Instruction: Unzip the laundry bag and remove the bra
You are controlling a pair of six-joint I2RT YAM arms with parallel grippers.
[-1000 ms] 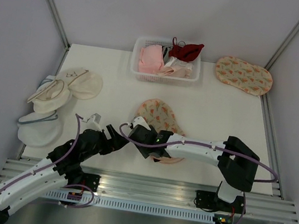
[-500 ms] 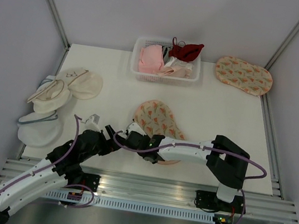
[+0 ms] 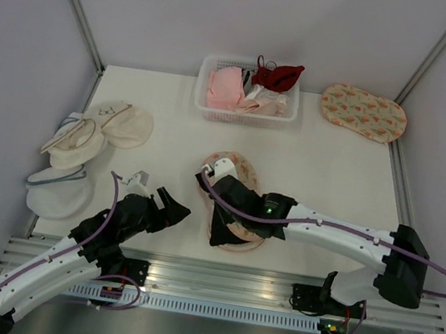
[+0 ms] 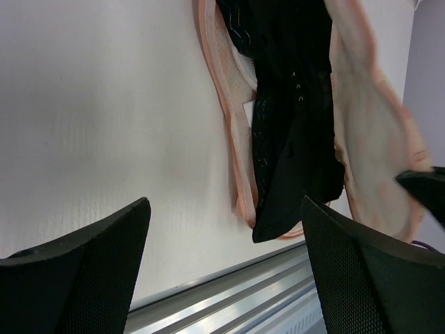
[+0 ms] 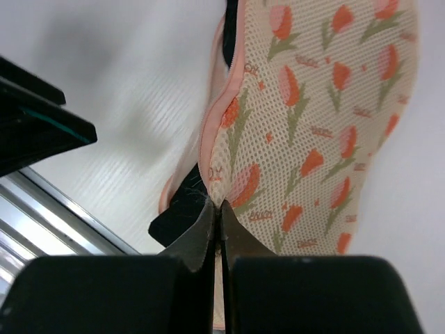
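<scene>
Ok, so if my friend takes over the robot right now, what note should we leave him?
Left pincer: open, empty, beside the bag and touching nothing.
Right pincer: shut on the edge of the flowery top flap of the laundry bag, which looks lifted.
Things: the bag is in the middle of the table. The black bra lies inside, with one end poking out past the bag's rim.
Done: the bag gapes open on the side facing the left pincer.
Left: grab the bra, probably with the left pincer, and pull it clear.
</scene>
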